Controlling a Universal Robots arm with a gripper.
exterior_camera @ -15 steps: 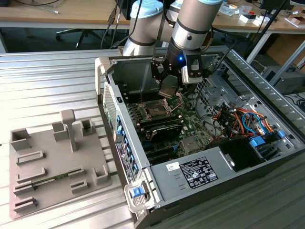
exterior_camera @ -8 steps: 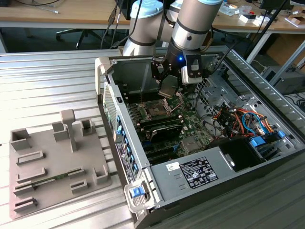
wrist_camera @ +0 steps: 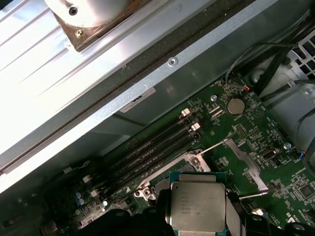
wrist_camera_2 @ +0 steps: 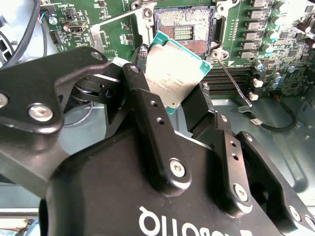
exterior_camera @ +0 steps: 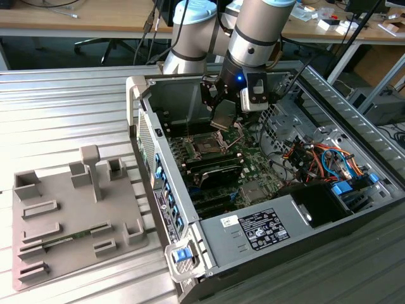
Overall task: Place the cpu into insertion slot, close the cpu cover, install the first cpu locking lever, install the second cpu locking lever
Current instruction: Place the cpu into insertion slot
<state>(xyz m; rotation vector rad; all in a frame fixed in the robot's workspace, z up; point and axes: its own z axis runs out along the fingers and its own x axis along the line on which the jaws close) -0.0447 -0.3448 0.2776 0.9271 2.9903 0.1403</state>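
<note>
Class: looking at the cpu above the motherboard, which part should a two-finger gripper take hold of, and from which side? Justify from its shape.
Pinch the cpu by two opposite thin edges, approaching from the side away from the insertion slot. It is a thin flat square, so edge contact leaves both faces and the leading edge free. The gripper holds it this way.

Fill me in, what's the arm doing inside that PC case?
The gripper is shut on the cpu, gripping it by its edges and holding it above the insertion slot on the green motherboard. The slot is bare, with its contact field exposed, so the chip is not seated yet. In the first wrist view the cpu cover stands swung open beside the socket.
</note>
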